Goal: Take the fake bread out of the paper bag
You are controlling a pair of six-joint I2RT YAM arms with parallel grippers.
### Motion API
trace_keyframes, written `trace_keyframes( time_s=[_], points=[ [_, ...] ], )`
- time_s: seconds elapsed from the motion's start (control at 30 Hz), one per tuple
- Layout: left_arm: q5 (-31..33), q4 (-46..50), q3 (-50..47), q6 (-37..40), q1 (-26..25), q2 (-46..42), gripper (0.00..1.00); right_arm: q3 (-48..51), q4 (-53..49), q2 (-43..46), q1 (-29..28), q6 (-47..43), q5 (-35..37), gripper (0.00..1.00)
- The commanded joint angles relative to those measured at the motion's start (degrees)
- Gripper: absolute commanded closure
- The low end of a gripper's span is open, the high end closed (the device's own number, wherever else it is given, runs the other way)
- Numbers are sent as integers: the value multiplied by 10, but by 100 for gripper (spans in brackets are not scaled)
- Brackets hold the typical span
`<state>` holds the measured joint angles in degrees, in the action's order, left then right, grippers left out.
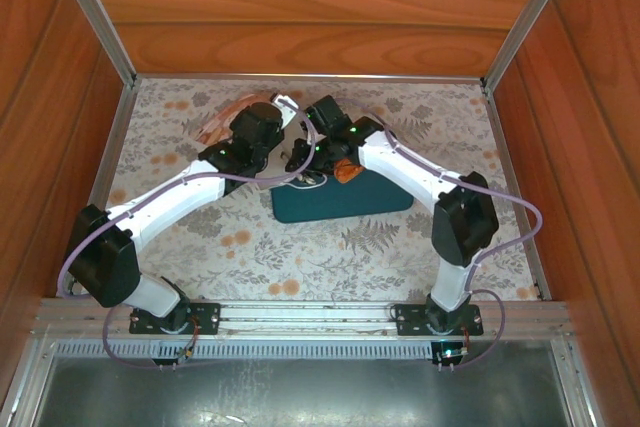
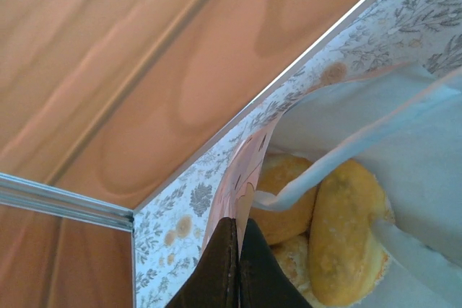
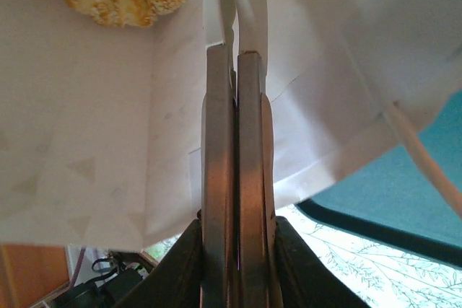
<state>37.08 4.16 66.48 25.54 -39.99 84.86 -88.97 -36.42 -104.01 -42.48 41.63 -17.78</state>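
Closest to the right wrist lens, the right gripper (image 3: pixel 232 55) has its fingers pressed together on a fold of the paper bag (image 3: pixel 108 120), above the teal tray (image 3: pixel 404 200); the left gripper (image 2: pixel 238 232) likewise pinches the bag's rim between closed fingers. Inside the opened mouth lies the fake bread (image 2: pixel 350 229), oval rolls crowded together under a white loop handle (image 2: pixel 303 182); one roll is already out on the tray. My worry is the thin paper; if the arms draw apart too hard, the rim could tear or slip free; tilting the bag may spill rolls past the tray; and with both grippers occupied, releasing one side could let the mouth collapse over the bread.
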Motion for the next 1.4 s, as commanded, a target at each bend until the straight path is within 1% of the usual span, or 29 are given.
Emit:
trace_keyframes(
  time_s=[0.0,0.13,0.27,0.37,0.47,0.57,0.73,1.03,1.37],
  points=[
    [7,-20,-7,-17,6,0,100,-4,-3,35,-8,-26,10,100],
    [8,-14,-3,-23,11,7,100,-3,-25,49,-12,-38,14,98],
    [6,-13,0,-23,11,11,100,3,-36,54,-14,-37,20,78],
    [3,-13,2,-24,11,11,100,7,-34,50,-14,-33,24,67],
    [1,-13,4,-24,11,10,100,4,-31,41,-14,-30,26,56],
    [-3,-13,4,-24,11,8,100,0,-23,29,-14,-27,25,48],
    [-7,-12,5,-27,11,5,100,-15,-14,6,-14,-25,22,47],
    [-17,-13,3,-34,10,1,100,-52,-10,-36,-14,-26,18,49],
    [-24,-12,4,-38,10,6,100,-88,-17,-76,-14,-29,17,49]
  ],
)
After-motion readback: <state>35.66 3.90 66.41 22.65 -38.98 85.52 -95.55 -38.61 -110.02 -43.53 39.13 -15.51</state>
